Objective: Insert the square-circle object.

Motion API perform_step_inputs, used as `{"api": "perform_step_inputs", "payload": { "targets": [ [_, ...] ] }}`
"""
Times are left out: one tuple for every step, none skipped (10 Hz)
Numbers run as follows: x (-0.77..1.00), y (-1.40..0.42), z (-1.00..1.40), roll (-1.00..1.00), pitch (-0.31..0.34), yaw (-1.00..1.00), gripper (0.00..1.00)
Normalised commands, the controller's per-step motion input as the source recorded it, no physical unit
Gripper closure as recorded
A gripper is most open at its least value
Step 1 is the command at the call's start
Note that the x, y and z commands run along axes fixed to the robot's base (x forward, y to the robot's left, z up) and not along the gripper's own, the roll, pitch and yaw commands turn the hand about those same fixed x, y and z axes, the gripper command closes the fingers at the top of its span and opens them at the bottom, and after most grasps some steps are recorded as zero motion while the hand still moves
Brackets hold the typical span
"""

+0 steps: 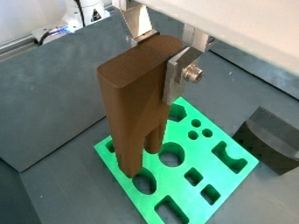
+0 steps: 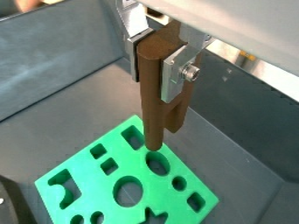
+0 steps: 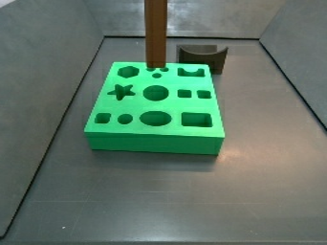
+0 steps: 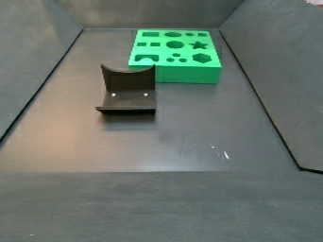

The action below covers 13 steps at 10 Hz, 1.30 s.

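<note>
The square-circle object point(image 1: 135, 96) is a tall brown bar that forks into two prongs at its lower end. My gripper point(image 1: 158, 59) is shut on its upper part, one silver finger point(image 1: 179, 72) on each side; the grip also shows in a wrist view point(image 2: 158, 66). The bar point(image 2: 158, 96) hangs upright over the green block point(image 1: 111, 150) with shaped holes. In a side view the bar point(image 3: 156, 33) hangs well above the block, its tips only overlapping the far edge in the picture, by small holes. The bar does not show beside the block point(image 4: 177, 74) in a side view.
A dark fixture point(image 3: 205, 57) with a curved notch stands on the floor close beside the green block; it shows in a wrist view point(image 1: 274, 140) and in a side view point(image 4: 127, 93). Grey walls enclose the floor.
</note>
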Motion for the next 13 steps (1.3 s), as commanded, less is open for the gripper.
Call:
{"api": "perform_step_inputs", "payload": {
  "targets": [
    [-0.35,0.00,-0.50,0.00,-0.036,-0.85,1.00],
    [-0.48,0.00,-0.49,0.01,-0.016,-0.75,1.00],
    [-0.46,0.07,-0.53,0.00,-0.014,-0.77,1.00],
    [-0.37,0.09,-0.55,0.00,-0.020,-0.88,1.00],
    [-0.31,0.04,-0.51,0.00,-0.021,-0.93,1.00],
    [-0.23,0.00,-0.36,0.02,-0.009,-0.97,1.00],
    [-0.04,0.00,-0.26,0.00,-0.004,-1.00,1.00],
    [0.00,0.00,-0.25,0.00,-0.004,-1.00,1.00],
    [0.00,0.00,-0.26,0.00,0.000,-1.00,1.00],
    [0.00,0.00,-0.27,0.00,0.000,-1.00,1.00],
    [0.00,0.00,-0.24,0.01,0.000,-1.00,1.00],
    [0.00,0.00,-0.24,0.01,0.000,-1.00,1.00],
    [0.00,0.00,-0.24,0.01,0.000,-1.00,1.00]
  ]
}}
